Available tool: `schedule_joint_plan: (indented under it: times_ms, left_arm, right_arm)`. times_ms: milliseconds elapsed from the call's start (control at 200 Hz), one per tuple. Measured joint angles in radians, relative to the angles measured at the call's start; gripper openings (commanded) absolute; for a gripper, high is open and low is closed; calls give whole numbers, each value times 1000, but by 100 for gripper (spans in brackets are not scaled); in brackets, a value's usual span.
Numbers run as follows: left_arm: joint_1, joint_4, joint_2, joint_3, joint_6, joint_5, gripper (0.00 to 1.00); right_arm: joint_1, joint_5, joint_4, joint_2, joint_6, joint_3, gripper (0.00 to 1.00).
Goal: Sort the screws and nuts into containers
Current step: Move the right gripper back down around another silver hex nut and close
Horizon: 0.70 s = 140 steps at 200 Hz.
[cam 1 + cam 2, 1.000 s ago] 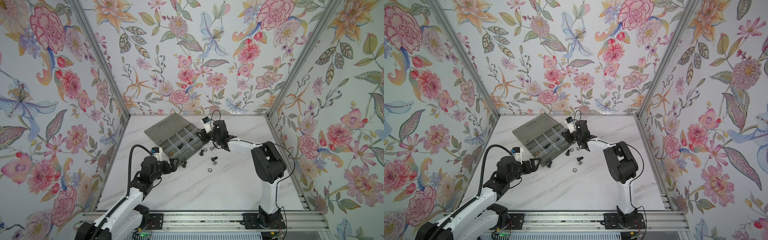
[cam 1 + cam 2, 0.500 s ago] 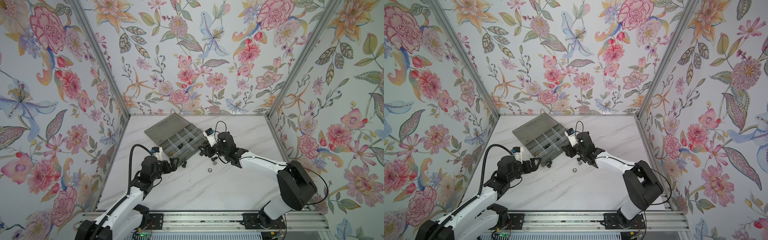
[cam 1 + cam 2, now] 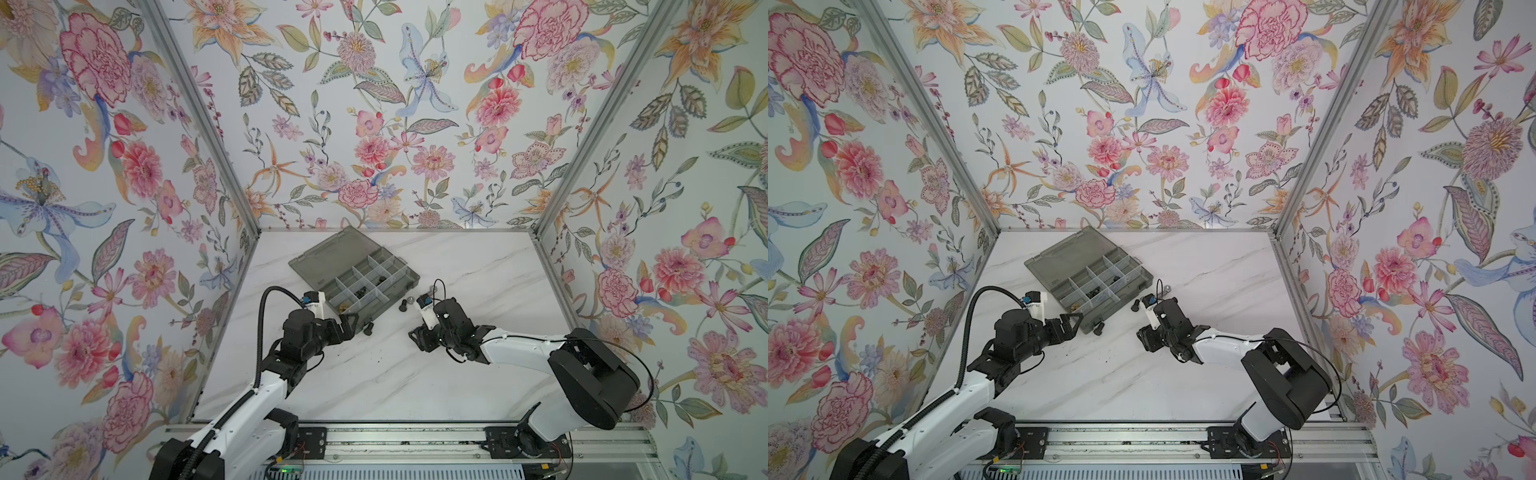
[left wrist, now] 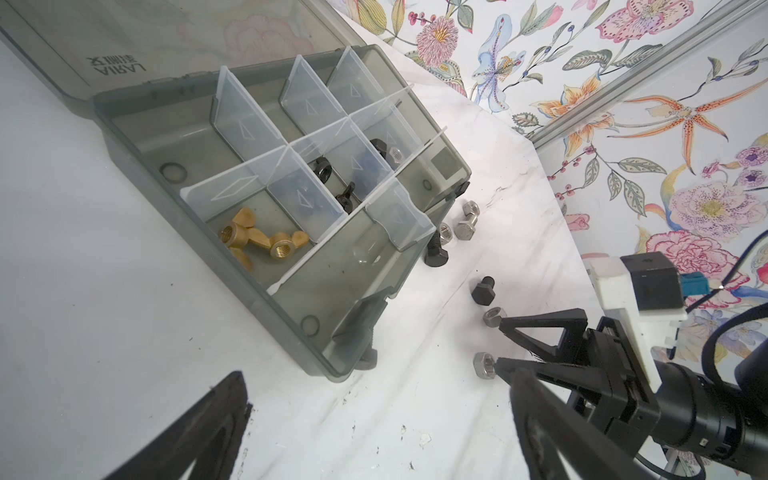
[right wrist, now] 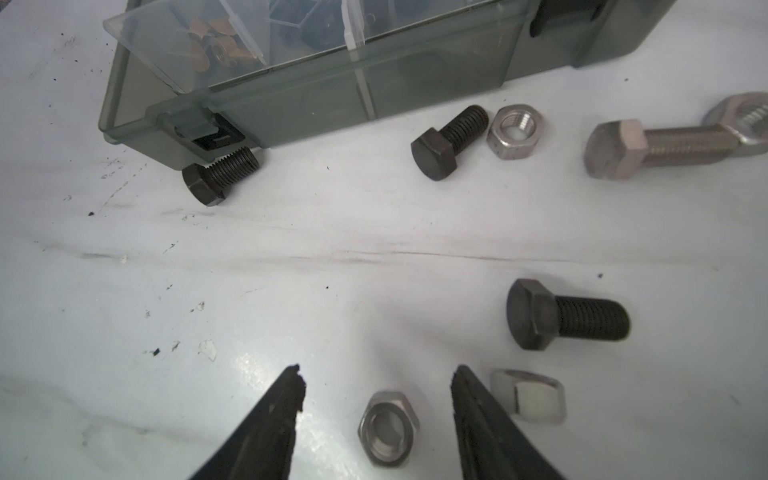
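Currently the right hand is released, its jaws parted on either side of a silver hex nut lying on the table. The left hand is fully released and empty, near the organizer box; one compartment holds brass wing nuts.

The smoky organizer box lies open on the worktop, with brass wing nuts in one compartment. Black bolts and silver nuts lie beside it. The right claw, tips parted, is above one silver nut.
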State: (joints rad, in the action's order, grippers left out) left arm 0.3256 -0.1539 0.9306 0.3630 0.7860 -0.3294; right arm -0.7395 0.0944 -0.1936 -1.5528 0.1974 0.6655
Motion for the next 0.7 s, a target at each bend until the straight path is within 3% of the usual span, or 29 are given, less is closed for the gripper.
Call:
schedule_joint_plan:
  times_ms: [701]
  left_arm:
    - [0, 3, 21, 0, 0, 0, 99]
  right_arm:
    - [-43, -74, -136, 2, 72, -142, 56]
